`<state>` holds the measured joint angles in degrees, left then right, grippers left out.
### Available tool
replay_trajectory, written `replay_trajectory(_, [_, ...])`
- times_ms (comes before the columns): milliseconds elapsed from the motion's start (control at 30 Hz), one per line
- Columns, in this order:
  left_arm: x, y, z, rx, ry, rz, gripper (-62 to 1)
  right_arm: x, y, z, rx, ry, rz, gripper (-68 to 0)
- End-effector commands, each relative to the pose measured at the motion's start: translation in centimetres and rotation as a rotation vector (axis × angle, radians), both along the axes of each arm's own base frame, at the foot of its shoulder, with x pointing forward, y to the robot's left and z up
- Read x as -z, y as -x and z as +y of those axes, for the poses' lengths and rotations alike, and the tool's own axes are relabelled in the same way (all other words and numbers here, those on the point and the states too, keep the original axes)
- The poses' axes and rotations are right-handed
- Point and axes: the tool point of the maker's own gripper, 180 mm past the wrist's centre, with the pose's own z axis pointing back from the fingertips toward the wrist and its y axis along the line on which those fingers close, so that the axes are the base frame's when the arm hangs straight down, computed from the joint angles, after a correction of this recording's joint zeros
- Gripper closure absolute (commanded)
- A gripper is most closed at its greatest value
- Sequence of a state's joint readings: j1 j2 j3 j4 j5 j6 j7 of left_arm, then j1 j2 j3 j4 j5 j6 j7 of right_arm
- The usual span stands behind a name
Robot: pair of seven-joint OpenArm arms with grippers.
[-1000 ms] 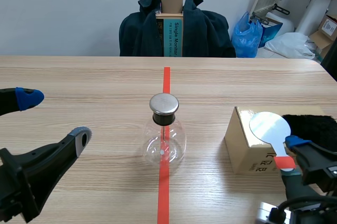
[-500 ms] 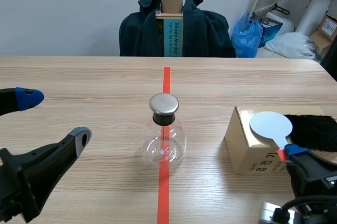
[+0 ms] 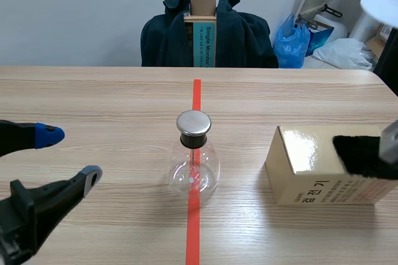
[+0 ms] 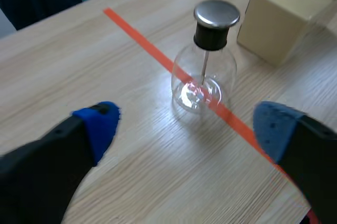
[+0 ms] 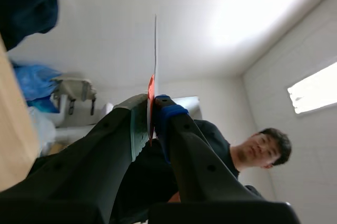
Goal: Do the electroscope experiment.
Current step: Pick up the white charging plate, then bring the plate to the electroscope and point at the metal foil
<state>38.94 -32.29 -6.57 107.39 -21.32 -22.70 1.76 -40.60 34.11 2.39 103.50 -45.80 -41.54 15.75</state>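
Left gripper (image 3: pixel 69 155) hangs released at nine o'clock of the electroscope (image 3: pixel 193 159). Right gripper (image 5: pixel 152 113) clenches what looks like a disc paddle (image 3: pixel 380 2), raised at two o'clock.

The left arm (image 3: pixel 25 215) comes in low over the worktop (image 3: pixel 112 97), roughly level. The left gripper (image 3: pixel 68 156) is wide open, with nothing between its 2 thick black fingers. One fingertip has a blue pad (image 3: pixel 48 134) and the other a grey pad (image 3: pixel 91 176). In the left wrist view both pads look blue and stand far apart.

The right gripper (image 5: pixel 151 116) is roughly level, tilted slightly upward, high above the worktop. Its 2 fingers are pressed together on the red handle of a thin white disc (image 3: pixel 378 2), which stands edge-on beyond the fingertips.
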Motion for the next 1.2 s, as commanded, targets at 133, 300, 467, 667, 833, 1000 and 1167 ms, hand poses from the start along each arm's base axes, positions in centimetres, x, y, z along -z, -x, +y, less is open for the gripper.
replay_trajectory(133, [2.6,-2.4,1.0,0.078,-0.037,0.036,-14.4,-5.6,-0.4,-0.2,-0.030,-0.063,-0.197,-0.8])
replay_trajectory(300, [5.3,-4.6,2.3,0.092,-0.008,0.079,-2.9,-8.2,-0.5,0.3,-0.052,-0.107,-0.276,-0.8])
replay_trajectory(467, [7.2,-6.1,1.6,0.128,0.086,0.091,-2.9,-9.9,-0.1,1.3,-0.083,-0.124,-0.347,-0.8])
replay_trajectory(667, [9.5,-6.7,-1.1,0.191,0.138,0.106,-2.9,-10.4,-0.5,2.6,-0.143,-0.105,-0.357,-0.8])
replay_trajectory(833, [10.6,-6.6,-3.5,0.242,0.162,0.094,-2.9,-9.0,-0.7,4.3,-0.205,-0.098,-0.288,-0.8])
replay_trajectory(1000, [11.0,-6.7,-4.9,0.259,0.182,0.094,-3.0,-7.5,-0.3,7.2,-0.253,-0.097,-0.276,-0.8])
replay_trajectory(1167, [11.1,-6.4,-5.8,0.284,0.176,0.080,-3.0,-5.4,-0.7,10.4,-0.304,-0.112,-0.244,-0.8])
